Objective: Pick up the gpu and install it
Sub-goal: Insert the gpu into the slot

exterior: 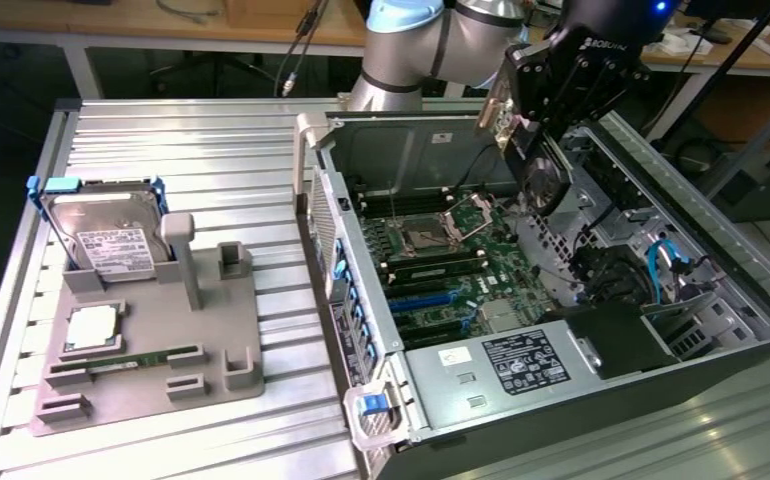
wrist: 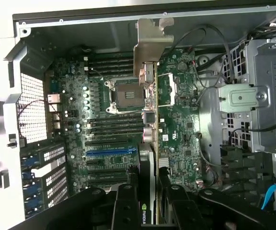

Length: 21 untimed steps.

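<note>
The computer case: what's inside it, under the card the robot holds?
A green motherboard with a square processor socket and a blue slot. The gpu, held edge-on in the gripper, hides the strip of board directly beneath it.

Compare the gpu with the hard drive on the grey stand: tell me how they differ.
The gpu is gripped by the gripper over the open computer case; the hard drive rests in the grey stand outside it, untouched. The gpu is a circuit board with a metal bracket; the hard drive is a silver box with a white label. Both stand on edge, not flat.
</note>
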Available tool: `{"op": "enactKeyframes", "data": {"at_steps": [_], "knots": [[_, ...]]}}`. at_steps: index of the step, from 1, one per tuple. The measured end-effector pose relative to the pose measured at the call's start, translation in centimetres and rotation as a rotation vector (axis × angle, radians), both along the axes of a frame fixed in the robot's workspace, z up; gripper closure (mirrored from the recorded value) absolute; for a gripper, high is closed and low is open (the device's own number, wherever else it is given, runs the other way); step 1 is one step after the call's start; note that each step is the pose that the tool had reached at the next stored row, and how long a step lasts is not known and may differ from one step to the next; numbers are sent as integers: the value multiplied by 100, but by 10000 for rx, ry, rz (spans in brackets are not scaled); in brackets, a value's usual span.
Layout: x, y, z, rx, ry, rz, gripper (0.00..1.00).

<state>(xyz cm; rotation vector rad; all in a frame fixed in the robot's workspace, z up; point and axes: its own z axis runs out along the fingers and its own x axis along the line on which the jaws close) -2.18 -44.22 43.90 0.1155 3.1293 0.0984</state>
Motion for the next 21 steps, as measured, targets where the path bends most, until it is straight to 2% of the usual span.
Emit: {"op": "enactKeyframes", "data": {"at_steps": [21], "knots": [[0, 0, 0, -1, 0, 248, 73]]}}
